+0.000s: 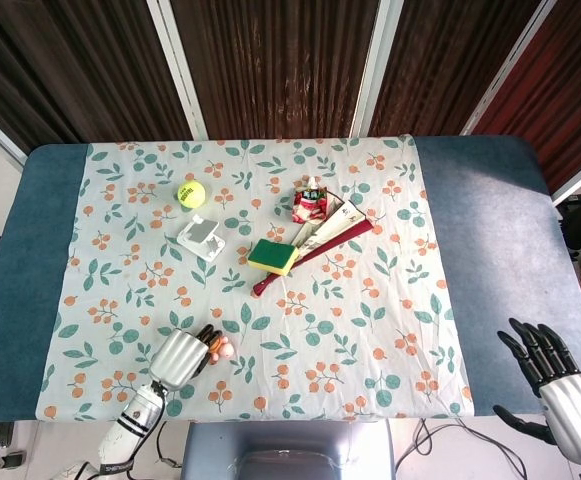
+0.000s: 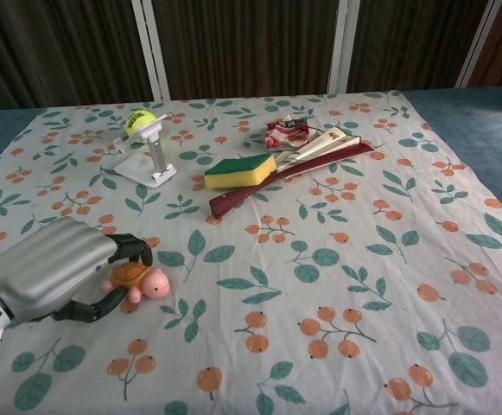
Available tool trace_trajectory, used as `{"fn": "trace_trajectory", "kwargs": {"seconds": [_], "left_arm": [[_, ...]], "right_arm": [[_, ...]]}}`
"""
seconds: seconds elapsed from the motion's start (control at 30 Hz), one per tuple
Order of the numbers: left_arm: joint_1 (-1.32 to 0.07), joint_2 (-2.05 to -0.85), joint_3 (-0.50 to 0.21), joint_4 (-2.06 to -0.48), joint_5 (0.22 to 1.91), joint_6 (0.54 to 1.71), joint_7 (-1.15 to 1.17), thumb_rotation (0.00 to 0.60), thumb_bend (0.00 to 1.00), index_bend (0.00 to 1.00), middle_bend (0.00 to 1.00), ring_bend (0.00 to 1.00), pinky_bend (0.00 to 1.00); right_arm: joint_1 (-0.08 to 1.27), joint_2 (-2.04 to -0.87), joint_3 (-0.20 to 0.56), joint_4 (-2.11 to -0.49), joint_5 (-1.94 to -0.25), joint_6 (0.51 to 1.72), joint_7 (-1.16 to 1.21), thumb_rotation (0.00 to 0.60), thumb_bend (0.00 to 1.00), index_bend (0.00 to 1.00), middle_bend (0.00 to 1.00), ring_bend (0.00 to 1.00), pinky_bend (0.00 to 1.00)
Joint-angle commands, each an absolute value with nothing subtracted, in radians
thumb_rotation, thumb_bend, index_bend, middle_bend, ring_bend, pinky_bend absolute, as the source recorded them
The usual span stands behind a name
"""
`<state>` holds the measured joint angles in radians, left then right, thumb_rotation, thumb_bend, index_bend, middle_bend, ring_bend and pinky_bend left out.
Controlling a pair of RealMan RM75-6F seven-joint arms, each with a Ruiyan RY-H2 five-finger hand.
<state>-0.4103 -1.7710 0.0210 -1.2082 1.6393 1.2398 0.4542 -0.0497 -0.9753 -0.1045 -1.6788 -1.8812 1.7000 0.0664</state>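
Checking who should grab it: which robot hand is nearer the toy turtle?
Left. The left robot hand curls around the toy turtle; the right robot hand is over the table's front right corner.

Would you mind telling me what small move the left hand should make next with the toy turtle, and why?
Probably lift it a little. The left hand has its fingers curled around the toy turtle, which appears to rest on the floral cloth. The right hand is open, off over the table's front right corner, so it cannot help.
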Motion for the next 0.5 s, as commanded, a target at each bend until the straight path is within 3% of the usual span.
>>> {"fn": "trace_trajectory", "kwargs": {"seconds": [0.03,0.1,0.17,0.23,0.33,0.5], "left_arm": [[-0.412,-1.776,0.023,-1.201,1.646,1.248,0.452,0.600,0.46,0.42,0.45,1.00,1.00],[-0.412,-1.791,0.020,-1.179,1.663,1.276,0.448,0.600,0.46,0.53,0.57,1.00,1.00],[-0.410,-1.813,0.018,-1.139,1.685,1.317,0.442,0.600,0.47,0.73,0.77,1.00,1.00],[-0.408,-1.832,0.018,-1.103,1.703,1.349,0.428,0.600,0.49,0.81,0.88,1.00,1.00],[-0.408,-1.855,0.024,-1.054,1.726,1.384,0.400,0.600,0.51,0.84,0.93,1.00,1.00],[-0.404,-1.885,0.027,-1.006,1.735,1.415,0.355,0.600,0.51,0.84,0.94,1.00,1.00]], "right_arm": [[-0.050,-0.976,-0.105,-1.679,-1.882,1.700,0.065,0.600,0.08,0.00,0.00,0.00,0.00],[-0.051,-0.976,-0.105,-1.679,-1.883,1.701,0.065,0.600,0.08,0.00,0.00,0.00,0.00],[-0.051,-0.975,-0.104,-1.679,-1.882,1.700,0.065,0.600,0.08,0.00,0.00,0.00,0.00],[-0.051,-0.975,-0.104,-1.679,-1.882,1.701,0.066,0.600,0.08,0.00,0.00,0.00,0.00],[-0.051,-0.975,-0.104,-1.678,-1.883,1.702,0.067,0.600,0.08,0.00,0.00,0.00,0.00],[-0.052,-0.975,-0.104,-1.678,-1.884,1.703,0.066,0.600,0.08,0.00,0.00,0.00,0.00]]}}
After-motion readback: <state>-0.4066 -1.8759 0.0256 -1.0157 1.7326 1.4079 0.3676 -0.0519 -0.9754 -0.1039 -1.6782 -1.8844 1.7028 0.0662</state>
